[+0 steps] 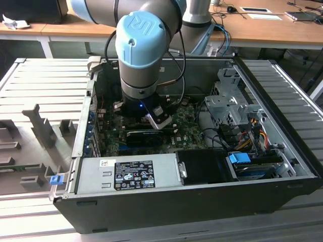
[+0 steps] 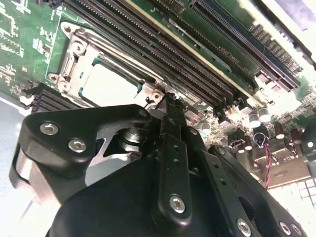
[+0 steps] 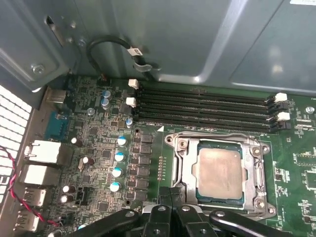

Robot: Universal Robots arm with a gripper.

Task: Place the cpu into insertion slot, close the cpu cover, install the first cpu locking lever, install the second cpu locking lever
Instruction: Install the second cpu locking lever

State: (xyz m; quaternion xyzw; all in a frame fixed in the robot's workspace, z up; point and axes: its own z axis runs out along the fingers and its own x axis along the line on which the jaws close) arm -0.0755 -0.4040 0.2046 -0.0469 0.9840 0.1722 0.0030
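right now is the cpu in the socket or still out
In. The cpu lies flat inside the insertion slot, with the cpu cover framing it in both wrist views.

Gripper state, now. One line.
Gripper: shut, holding nothing, fingertips together at the rim of the insertion slot, where the cpu already sits.

The cpu (image 3: 220, 169) lies in the insertion slot (image 3: 183, 165), beside memory slots (image 3: 202, 109).

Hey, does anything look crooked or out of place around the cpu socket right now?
Nothing stands out. The cpu lies flat and square in the insertion slot, with the cpu cover framing it evenly. The gripper sits at the socket's edge.
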